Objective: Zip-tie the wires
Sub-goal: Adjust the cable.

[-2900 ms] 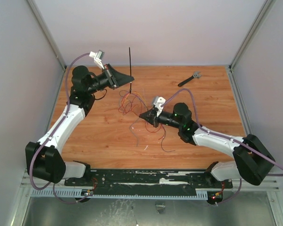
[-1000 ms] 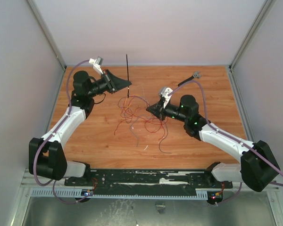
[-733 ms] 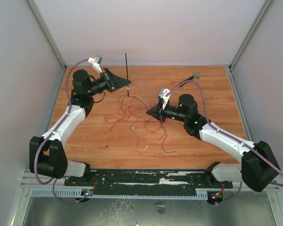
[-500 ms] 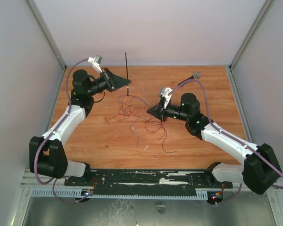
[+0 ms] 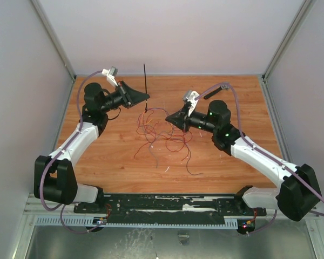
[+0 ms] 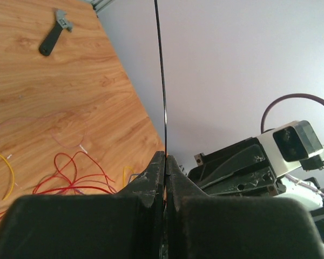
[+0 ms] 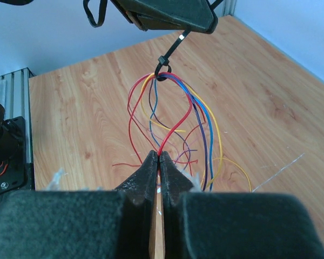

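My left gripper point(image 5: 147, 97) point(image 6: 165, 156) is shut on the zip tie point(image 5: 144, 81) point(image 6: 161, 81), a thin black strip standing straight up past the fingertips. In the right wrist view the zip tie's lower end point(image 7: 163, 71) forms a small loop below the left gripper, and several wires pass through it. The wires point(image 5: 162, 134) point(image 7: 197, 110) point(image 6: 70, 175) are red, blue, yellow and purple; they hang from the loop and trail onto the wooden table. To the right of the loop, my right gripper point(image 5: 170, 117) point(image 7: 161, 155) is shut on one red wire.
A short black tool with a grey head point(image 5: 222, 86) point(image 6: 54, 36) lies at the back right of the table point(image 5: 113, 156), partly behind the right arm's purple cable point(image 5: 233, 102). Grey walls stand round the table on three sides.
My right gripper has moved toward the back of the table with the red wire, while the tangle has mostly stayed in place. The left gripper and zip tie have hardly moved.
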You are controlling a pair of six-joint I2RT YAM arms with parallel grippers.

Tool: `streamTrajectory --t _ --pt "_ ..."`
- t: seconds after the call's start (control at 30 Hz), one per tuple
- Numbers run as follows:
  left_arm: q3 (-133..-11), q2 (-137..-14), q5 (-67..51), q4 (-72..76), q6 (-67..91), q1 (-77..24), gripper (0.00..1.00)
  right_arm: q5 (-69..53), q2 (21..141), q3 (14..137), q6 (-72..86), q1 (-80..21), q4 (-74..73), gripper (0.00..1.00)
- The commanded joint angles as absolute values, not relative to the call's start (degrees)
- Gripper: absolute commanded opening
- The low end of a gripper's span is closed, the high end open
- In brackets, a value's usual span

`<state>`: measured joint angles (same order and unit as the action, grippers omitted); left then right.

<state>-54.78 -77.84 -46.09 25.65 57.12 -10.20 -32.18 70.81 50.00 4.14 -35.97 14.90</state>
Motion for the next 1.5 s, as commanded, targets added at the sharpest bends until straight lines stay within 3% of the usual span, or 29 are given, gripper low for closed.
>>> streamTrajectory --t 0.0,0.57,0.77,1.27,1.47 --pt "-54.55 -76.78 -47.05 28.60 57.68 -9.78 0.00 -30.47 71.95 51.85 5.22 -35.42 14.62 0.00" --pt "-55.19 -75.71 -47.54 28.30 58.43 -9.05 0.00 -26.00 70.49 47.30 3.62 -31.42 10.43 0.00" --pt "-54.88 -76.25 -47.52 29.59 59.39 -9.05 0.00 -30.01 71.67 48.15 5.11 -31.47 12.95 0.00" --pt "-54.20 -76.76 -48.37 31.61 60.71 -9.23 0.00 -26.21 80.39 54.15 6.88 -39.12 15.74 0.00" --pt "-54.41 -76.25 -48.51 31.11 60.24 -9.31 0.00 -25.03 80.68 55.06 6.13 -39.86 13.80 0.22"
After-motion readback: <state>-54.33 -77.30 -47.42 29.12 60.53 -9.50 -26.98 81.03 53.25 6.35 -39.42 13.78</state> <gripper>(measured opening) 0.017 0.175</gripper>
